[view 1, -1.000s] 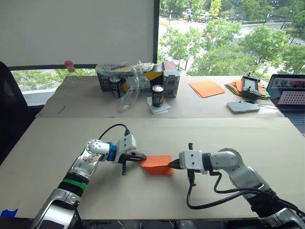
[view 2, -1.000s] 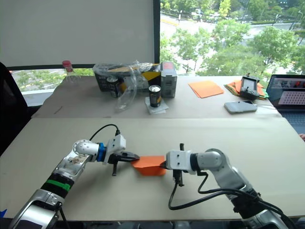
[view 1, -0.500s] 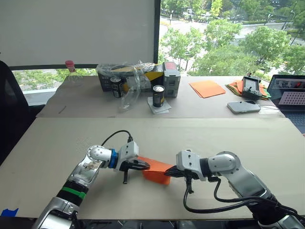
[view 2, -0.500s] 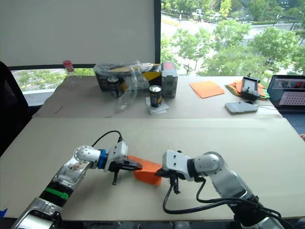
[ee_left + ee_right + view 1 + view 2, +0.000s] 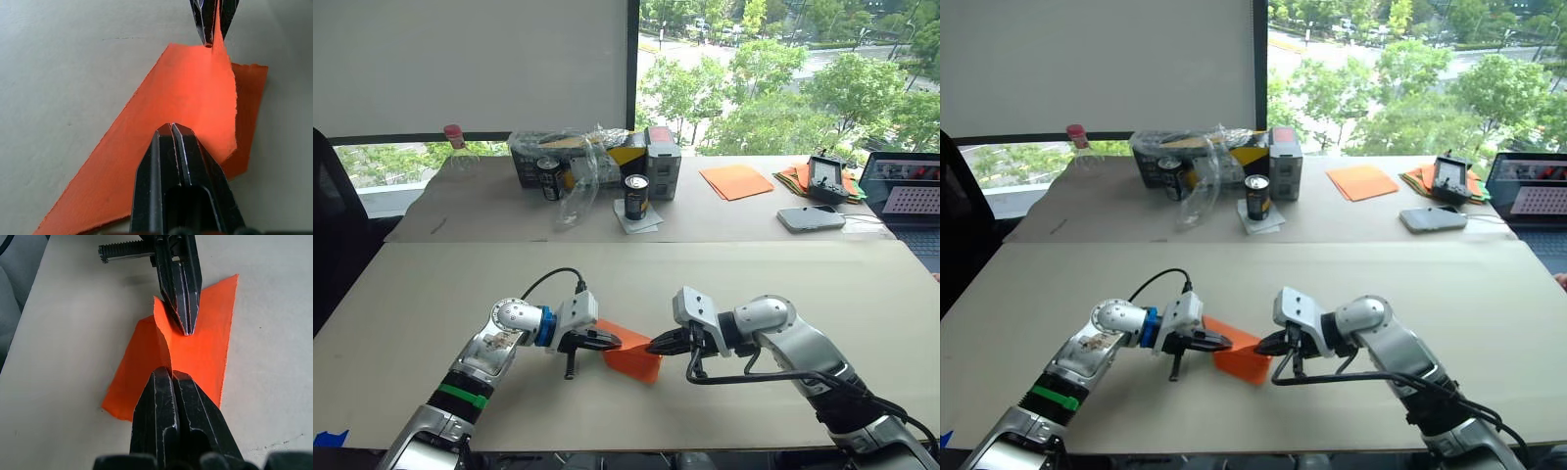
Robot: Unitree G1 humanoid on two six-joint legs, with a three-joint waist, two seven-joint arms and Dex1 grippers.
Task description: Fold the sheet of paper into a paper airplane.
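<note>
Left eye view: sheet of paper (image 5: 632, 352) lies folded on the worktop (image 5: 431, 294). Left gripper (image 5: 613, 342) and right gripper (image 5: 655, 347) both have jaws closed, the right pinching a flap's edge and the left pressing on top of the sheet.

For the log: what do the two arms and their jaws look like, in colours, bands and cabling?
Both arms are silver-grey metal with white wrist blocks. The left arm has a blue ring near the wrist, a green band lower down and a thin black cable looping over the wrist. The right arm trails a thicker black cable. The left gripper and right gripper have slim, tapered black jaws.
</note>
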